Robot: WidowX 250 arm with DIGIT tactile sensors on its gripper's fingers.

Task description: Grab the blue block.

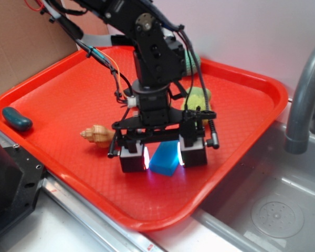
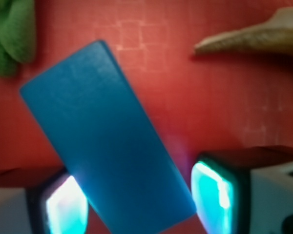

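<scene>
The blue block (image 1: 165, 160) lies flat on the red tray (image 1: 68, 94), somewhat toward its front. My gripper (image 1: 163, 156) is lowered over it, open, with one finger on each side. In the wrist view the blue block (image 2: 107, 136) runs diagonally from the upper left down between my glowing pads (image 2: 212, 200). Its near end sits inside the gripper (image 2: 141, 209). The left pad meets or almost meets the block's long edge. A thin gap shows between the right pad and the block's corner.
A tan seashell (image 1: 97, 135) lies just left of the gripper and a green plush toy just behind it. A dark teal bean-shaped object (image 1: 17, 118) rests at the tray's left rim. A metal sink (image 1: 273, 210) and grey faucet (image 1: 304, 89) are on the right.
</scene>
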